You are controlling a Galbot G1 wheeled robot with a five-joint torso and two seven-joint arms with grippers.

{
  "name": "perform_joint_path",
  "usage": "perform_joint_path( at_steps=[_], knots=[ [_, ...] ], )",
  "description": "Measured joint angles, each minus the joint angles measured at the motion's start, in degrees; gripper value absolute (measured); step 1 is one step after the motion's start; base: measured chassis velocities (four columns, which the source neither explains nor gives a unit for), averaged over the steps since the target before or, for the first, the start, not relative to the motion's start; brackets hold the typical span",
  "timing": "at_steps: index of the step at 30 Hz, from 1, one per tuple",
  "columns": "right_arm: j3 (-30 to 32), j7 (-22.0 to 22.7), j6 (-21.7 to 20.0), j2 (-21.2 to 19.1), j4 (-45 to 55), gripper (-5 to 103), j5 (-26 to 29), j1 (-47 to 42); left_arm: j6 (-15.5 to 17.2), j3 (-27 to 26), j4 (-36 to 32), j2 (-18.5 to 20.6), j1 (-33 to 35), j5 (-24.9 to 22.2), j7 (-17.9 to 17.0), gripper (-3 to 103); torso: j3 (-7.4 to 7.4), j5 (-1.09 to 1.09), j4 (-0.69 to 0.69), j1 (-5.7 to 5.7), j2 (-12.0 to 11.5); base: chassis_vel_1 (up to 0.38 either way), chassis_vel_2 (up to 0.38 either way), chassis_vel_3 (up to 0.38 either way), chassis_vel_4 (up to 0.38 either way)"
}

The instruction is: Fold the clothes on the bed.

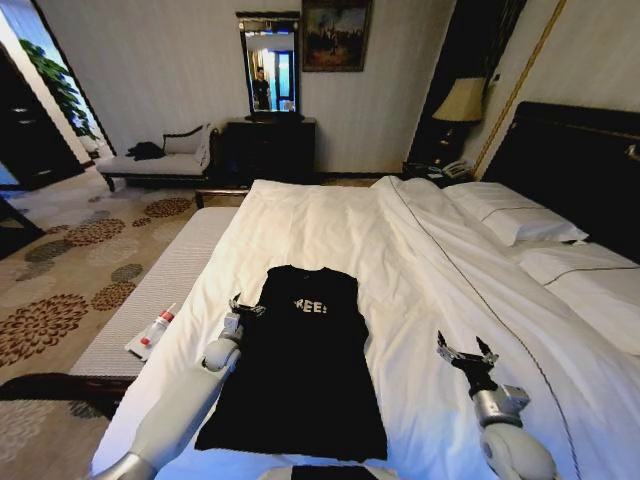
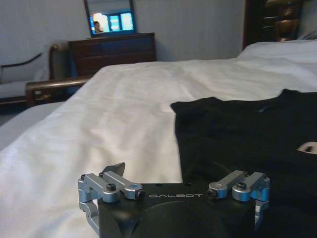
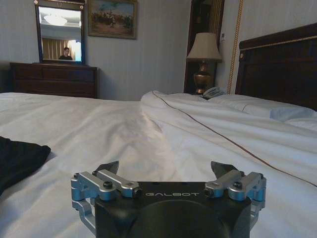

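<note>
Clothes here means one black T-shirt [image 1: 303,370], spread flat on the white duvet [image 1: 400,260] of the bed [image 1: 560,300], on the near half and left of its middle. Its hem lies nearest the robot and its collar points away, so the white lettering reads upright from the head view. The sleeves look tucked in or already turned under, leaving a long narrow shape; I cannot tell which.

Nearest, the left gripper [image 1: 246,308] hovers at the shirt's left edge beside the chest, jaws spread wide, seemingly lined up to pinch that edge. The right gripper [image 1: 467,354] hangs over bare duvet well right of the shirt, jaws also wide and empty, probably waiting.

Farther left, a small tube [image 1: 155,330] lies on the grey bench [image 1: 170,290] alongside the bed. Beyond, pillows [image 1: 515,220] rest against the dark headboard [image 1: 570,170].
</note>
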Motion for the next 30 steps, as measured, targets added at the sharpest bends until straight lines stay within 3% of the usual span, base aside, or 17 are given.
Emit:
perform_joint_path(
  at_steps=[10, 17, 22, 26, 27, 30],
  knots=[
    [-0.8, 0.1, -0.1, 0.1, 0.0, 100, -0.1, 0.3, -1.6, -1.1, -7.7, 4.3, 8.9, 3.3, 3.4, 100, 0.00, 0.01, 0.01, 0.00, 0.0, 0.000, 0.000, 0.000, 0.000],
    [-1.1, 0.1, -0.2, 0.4, 1.2, 100, 0.2, -0.6, -1.9, -3.4, -11.8, 5.1, 13.9, 4.1, 3.3, 100, 0.00, 0.00, -0.01, 0.00, 0.0, 0.000, 0.000, 0.000, 0.000],
    [-1.4, 0.1, -2.3, 0.4, 6.0, 100, 4.1, -3.5, -1.1, -7.4, -19.9, 5.9, 21.9, 2.7, 2.1, 100, 0.00, 0.00, 0.01, 0.00, 0.0, 0.000, 0.000, 0.000, 0.000],
    [-1.5, -0.5, -9.2, 0.3, 14.4, 100, 18.2, -10.0, 0.0, -14.7, -27.4, 5.4, 32.0, 0.9, 1.3, 100, -0.01, -0.01, 0.00, -0.01, 0.0, 0.000, 0.000, 0.000, 0.000],
    [-1.5, -0.5, -9.2, 0.3, 14.4, 100, 18.2, -10.0, 0.0, -14.7, -27.4, 5.4, 32.0, 0.9, 1.3, 100, -0.01, -0.01, 0.00, -0.01, 0.0, 0.000, 0.000, 0.000, 0.000],
    [-1.8, -2.8, -14.1, 0.1, 18.0, 100, 26.5, -15.1, 0.1, -21.0, -31.9, 4.7, 41.6, 0.0, 2.1, 100, -0.01, -0.03, 0.01, -0.01, 0.0, 0.000, 0.000, 0.000, 0.000]
  ],
)
